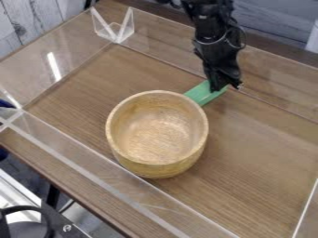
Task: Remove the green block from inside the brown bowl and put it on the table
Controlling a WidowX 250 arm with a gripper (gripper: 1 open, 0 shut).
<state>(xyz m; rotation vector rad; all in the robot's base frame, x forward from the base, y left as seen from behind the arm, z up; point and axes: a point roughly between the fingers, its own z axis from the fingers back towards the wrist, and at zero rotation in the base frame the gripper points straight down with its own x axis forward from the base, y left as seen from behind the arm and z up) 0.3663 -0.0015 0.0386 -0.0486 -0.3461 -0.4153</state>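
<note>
Green block [202, 94]: flat, matte, on wood-grain table [69, 84] | wooden bowl [156, 134]: round, thick-rimmed | pincer [218, 85]: open, at block's one o'clock

The robot's arm [218, 33] is black, with dark, bulky segments and small pale glints.

the arm [215, 28] is running off the top edge; its fingers [218, 82] are covering the block's [203, 93] far end.
</note>
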